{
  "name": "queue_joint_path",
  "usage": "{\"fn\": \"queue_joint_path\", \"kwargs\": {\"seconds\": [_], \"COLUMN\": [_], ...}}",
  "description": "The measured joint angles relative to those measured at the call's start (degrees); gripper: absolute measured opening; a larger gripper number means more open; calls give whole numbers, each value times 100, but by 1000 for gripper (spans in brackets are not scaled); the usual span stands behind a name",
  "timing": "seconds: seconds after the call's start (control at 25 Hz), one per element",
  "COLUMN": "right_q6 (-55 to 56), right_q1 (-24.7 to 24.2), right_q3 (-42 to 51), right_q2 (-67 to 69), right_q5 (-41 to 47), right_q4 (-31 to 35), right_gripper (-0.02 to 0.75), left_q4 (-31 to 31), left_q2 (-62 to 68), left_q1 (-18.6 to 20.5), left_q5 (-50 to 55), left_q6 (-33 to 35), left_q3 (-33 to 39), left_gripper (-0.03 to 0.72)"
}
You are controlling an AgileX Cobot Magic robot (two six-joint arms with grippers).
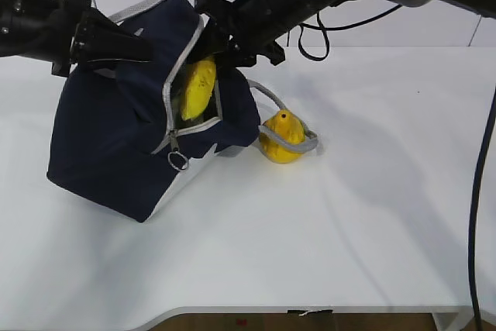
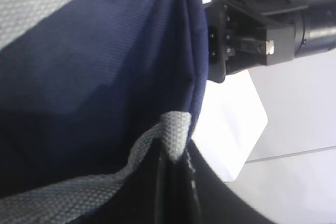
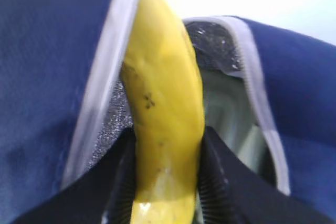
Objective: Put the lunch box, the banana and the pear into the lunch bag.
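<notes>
The navy lunch bag [image 1: 108, 145] is tilted, lifted at its top left, its zipped opening facing right. My left gripper [image 2: 176, 177] is shut on the bag's grey handle [image 2: 173, 135]; in the exterior view it [image 1: 116, 43] sits at the bag's top. My right gripper [image 3: 167, 182] is shut on the yellow banana [image 3: 165, 103] and holds it in the bag's opening [image 1: 198, 87]. The yellow-orange pear [image 1: 280, 137] lies on the table right of the bag, under the second grey handle [image 1: 298, 143]. The lunch box is inside the bag, partly in view beside the banana.
The white table [image 1: 349, 215] carries the bag and pear. A black cable [image 1: 477, 191] hangs at the right edge. The bag's zipper ring pull [image 1: 178, 162] dangles at the opening's lower end.
</notes>
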Motion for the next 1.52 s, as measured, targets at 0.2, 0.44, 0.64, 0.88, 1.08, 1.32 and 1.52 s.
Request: {"fn": "queue_joint_path", "kwargs": {"seconds": [0.2, 0.44, 0.64, 0.88, 1.08, 1.32, 1.52], "right_q6": [-6, -6, -6, -65, -382, -532, -567], "right_q1": [125, 219, 219, 208, 118, -140, -287], "right_q3": [0, 0, 0, -13, -260, -741, -864], "right_q2": [0, 3, 3, 3, 3, 3, 3], "right_q5": [-176, -253, -217, 112, 616, 1398, 1442], "right_q4": [0, 9, 30, 30, -96, -290, -899], "right_gripper": [260, 365, 519, 540, 544, 545, 546], "left_q4": [-26, -38, -48, -48, -48, -38, -38], "left_q2": [0, 0, 0, 0, 0, 0, 0], "left_q1": [0, 0, 0, 0, 0, 0, 0], "left_q5": [0, 9, 9, 20, 31, 31, 31], "left_q6": [0, 0, 0, 0, 0, 0, 0], "left_q3": [0, 0, 0, 0, 0, 0, 0], "left_gripper": [13, 13, 13, 13, 13, 13, 13]}}
